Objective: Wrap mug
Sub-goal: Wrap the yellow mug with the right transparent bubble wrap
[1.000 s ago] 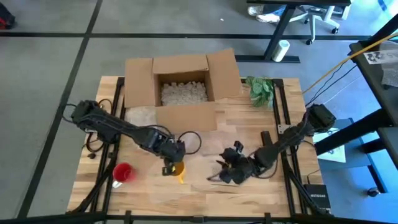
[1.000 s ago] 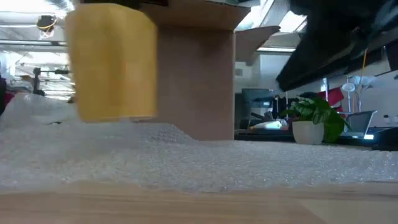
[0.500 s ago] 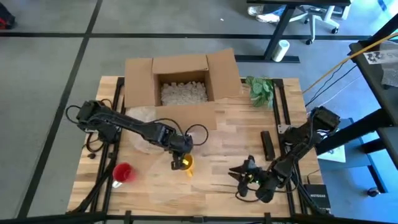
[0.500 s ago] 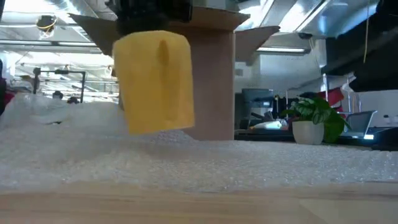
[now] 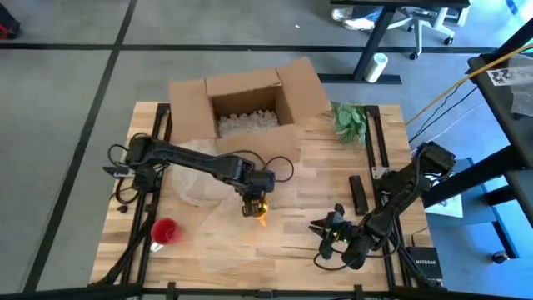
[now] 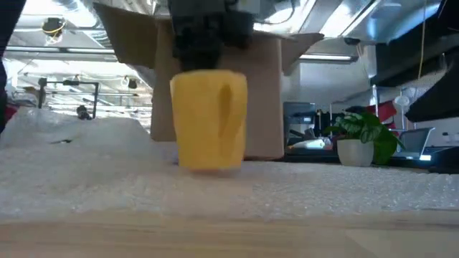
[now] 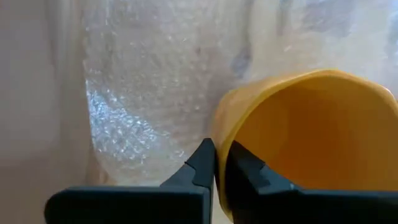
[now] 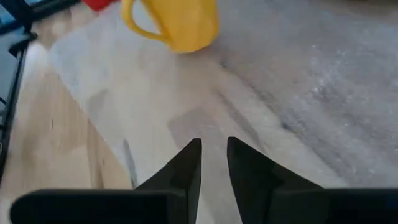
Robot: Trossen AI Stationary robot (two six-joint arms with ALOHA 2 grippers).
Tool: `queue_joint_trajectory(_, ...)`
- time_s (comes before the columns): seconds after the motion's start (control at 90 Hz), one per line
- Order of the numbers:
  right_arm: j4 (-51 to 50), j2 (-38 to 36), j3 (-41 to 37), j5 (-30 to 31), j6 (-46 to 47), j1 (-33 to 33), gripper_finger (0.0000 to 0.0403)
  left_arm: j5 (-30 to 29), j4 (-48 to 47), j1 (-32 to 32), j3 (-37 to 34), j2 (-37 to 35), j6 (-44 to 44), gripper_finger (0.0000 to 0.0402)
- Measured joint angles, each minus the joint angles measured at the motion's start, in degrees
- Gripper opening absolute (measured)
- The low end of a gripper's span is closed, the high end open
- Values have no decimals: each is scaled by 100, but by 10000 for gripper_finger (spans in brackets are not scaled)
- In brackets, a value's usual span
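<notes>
Yellow mug (image 6: 210,118) hangs upright just above the bubble wrap (image 6: 229,188), its rim pinched between the closed fingers of the left gripper (image 7: 219,163), in front of the cardboard box (image 5: 247,104). To set it down well, lower it straight and release only once the base sits flat. The right gripper (image 8: 213,163), nearly closed and empty, waits near the sheet's front edge. Open wrap lies all round the mug; a red object (image 5: 164,231) sits well apart.
</notes>
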Motion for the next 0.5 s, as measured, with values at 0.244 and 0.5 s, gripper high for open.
queue_joint_trajectory(0.244,266,0,0,7,6,1,62,108,203,39,200,106,113,0)
queue_joint_trajectory(0.5,698,0,0,141,9,1,62,227,326,-77,200,150,131,7)
